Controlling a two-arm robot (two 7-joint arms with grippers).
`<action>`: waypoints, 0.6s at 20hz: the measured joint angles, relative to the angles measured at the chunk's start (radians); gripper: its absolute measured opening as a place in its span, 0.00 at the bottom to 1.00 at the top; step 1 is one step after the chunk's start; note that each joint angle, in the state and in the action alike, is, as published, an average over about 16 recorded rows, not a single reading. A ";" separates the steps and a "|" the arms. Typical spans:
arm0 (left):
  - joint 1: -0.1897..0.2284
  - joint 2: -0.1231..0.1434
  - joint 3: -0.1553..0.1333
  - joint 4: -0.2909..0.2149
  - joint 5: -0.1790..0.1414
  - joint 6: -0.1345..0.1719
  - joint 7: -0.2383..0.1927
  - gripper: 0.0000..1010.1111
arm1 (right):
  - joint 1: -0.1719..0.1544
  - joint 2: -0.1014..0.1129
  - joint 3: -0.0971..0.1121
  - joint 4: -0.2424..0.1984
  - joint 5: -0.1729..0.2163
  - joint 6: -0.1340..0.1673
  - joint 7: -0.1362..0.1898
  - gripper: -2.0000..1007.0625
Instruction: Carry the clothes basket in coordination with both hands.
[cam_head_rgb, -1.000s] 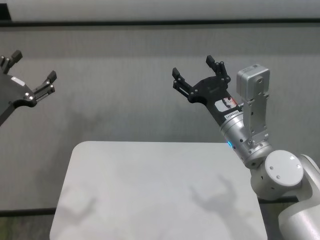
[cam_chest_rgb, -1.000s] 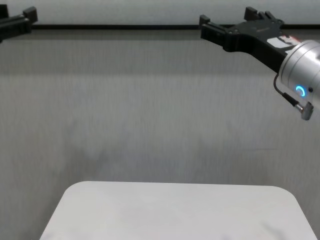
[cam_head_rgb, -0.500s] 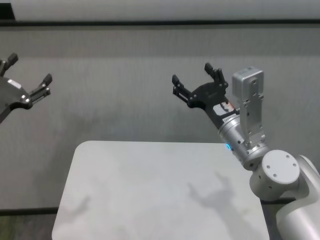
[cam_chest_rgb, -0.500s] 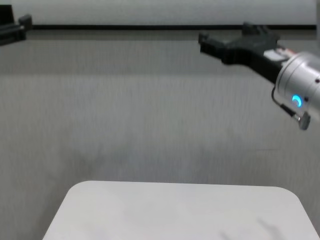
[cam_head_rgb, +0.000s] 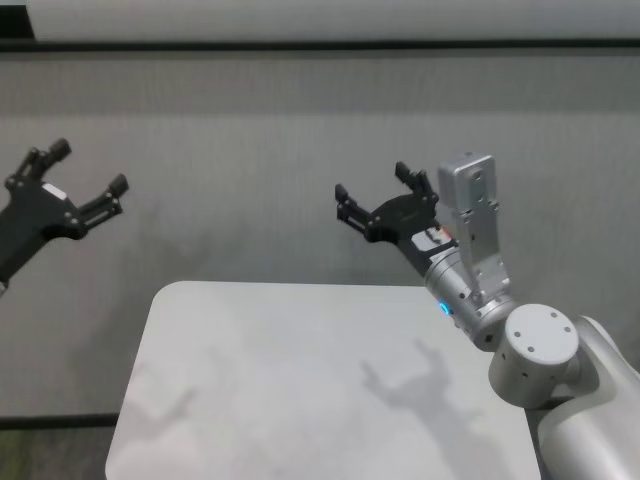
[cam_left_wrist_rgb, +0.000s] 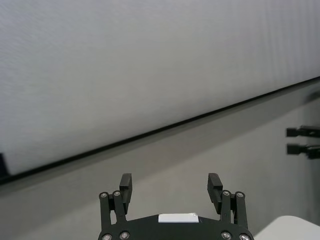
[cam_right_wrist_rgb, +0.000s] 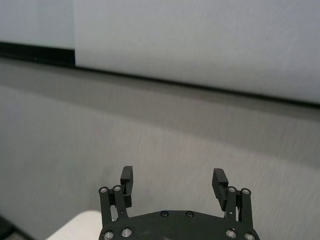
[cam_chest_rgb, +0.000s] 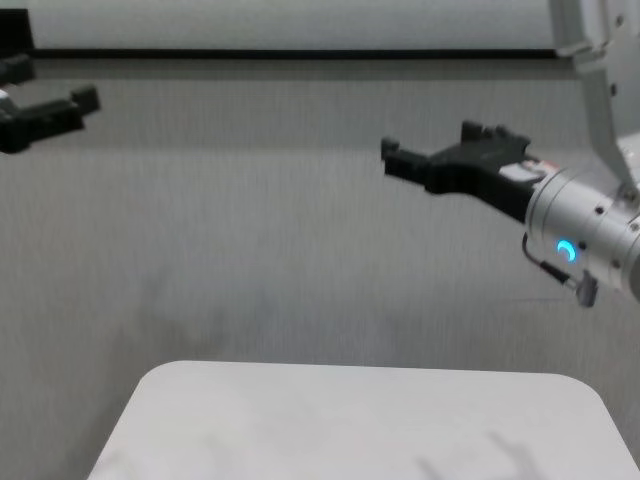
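Note:
The clothes basket is out of view in every frame. My left gripper (cam_head_rgb: 87, 167) is open and empty, held in the air off the table's left side; it also shows in the chest view (cam_chest_rgb: 50, 85) and in its own wrist view (cam_left_wrist_rgb: 171, 182). My right gripper (cam_head_rgb: 372, 187) is open and empty on its silver wrist with a blue ring (cam_head_rgb: 443, 307), raised above the table's far right part. It also shows in the chest view (cam_chest_rgb: 430, 142) and in its own wrist view (cam_right_wrist_rgb: 173, 179). Both point toward the grey wall.
A white round-cornered table (cam_head_rgb: 300, 380) stands in front of me, with only the arms' shadows on it; it also shows in the chest view (cam_chest_rgb: 350, 420). A grey wall with a dark stripe (cam_head_rgb: 320, 45) is behind it. My right gripper's fingers (cam_left_wrist_rgb: 300, 140) show far off in the left wrist view.
Both arms have come down: the right gripper has dropped and shifted left toward the table, and the left gripper has dropped and moved inward. Both stay open.

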 joint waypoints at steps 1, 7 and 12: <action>-0.008 -0.003 0.007 0.013 -0.011 0.000 -0.013 0.99 | 0.003 -0.001 -0.001 0.010 0.000 0.004 0.002 1.00; -0.035 -0.011 0.047 0.055 -0.052 0.013 -0.061 0.99 | 0.018 -0.003 -0.007 0.050 0.004 0.017 0.009 1.00; -0.030 -0.004 0.066 0.051 -0.063 0.031 -0.066 0.99 | 0.022 -0.003 -0.007 0.062 0.009 0.017 0.010 1.00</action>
